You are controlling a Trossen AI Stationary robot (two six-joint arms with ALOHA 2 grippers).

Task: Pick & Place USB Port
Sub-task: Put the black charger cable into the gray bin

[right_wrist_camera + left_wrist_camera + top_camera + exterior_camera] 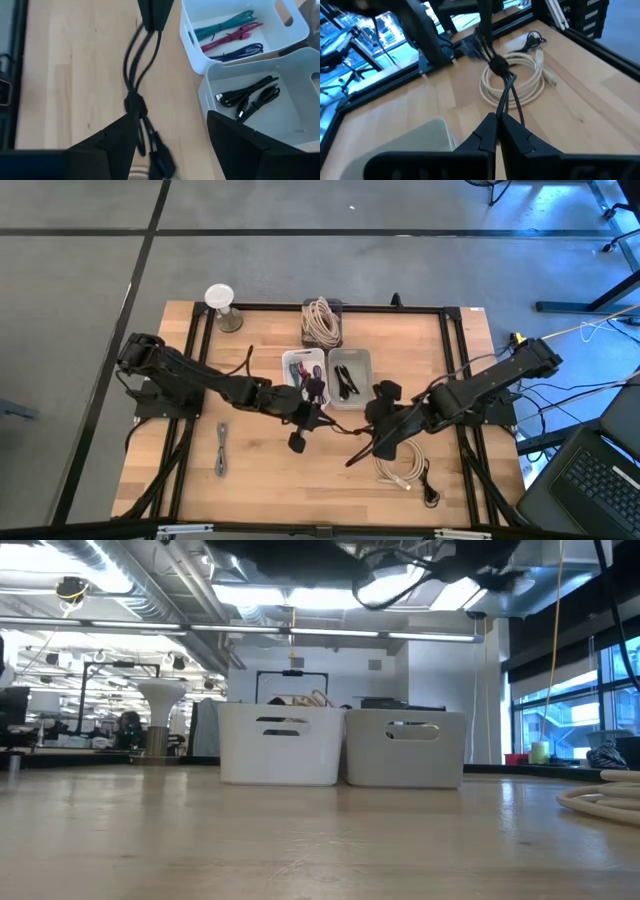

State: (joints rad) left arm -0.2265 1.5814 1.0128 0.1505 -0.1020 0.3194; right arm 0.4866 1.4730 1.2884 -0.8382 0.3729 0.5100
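Observation:
A black USB cable [506,85], folded into a bundle and tied at its middle [134,104], hangs in the air between my two arms, over the table's middle [348,432]. My left gripper [498,120] [320,418] is shut on one end of the bundle. My right gripper [171,116] [373,442] is open, and the tied part and plug end [160,161] lie between its fingers, close to one finger [117,137]. The grey bin [280,130] holding black cables stands just beyond, next to the white bin [197,47] of coloured cables. My left gripper pinches the bundle's looped strands [504,106] between its two fingertips, coming roughly level from the table's left. The bundle is lifted clear of the table and runs from the fingers toward my right gripper. My right gripper: I cannot tell whether its finger touches the cable.
A cream coiled cable [400,465] with a white plug lies on the table under my right arm. A grey cable [221,448] lies near the left. A third bin with a cream coil [322,323] and a white stand [221,305] sit at the far edge.

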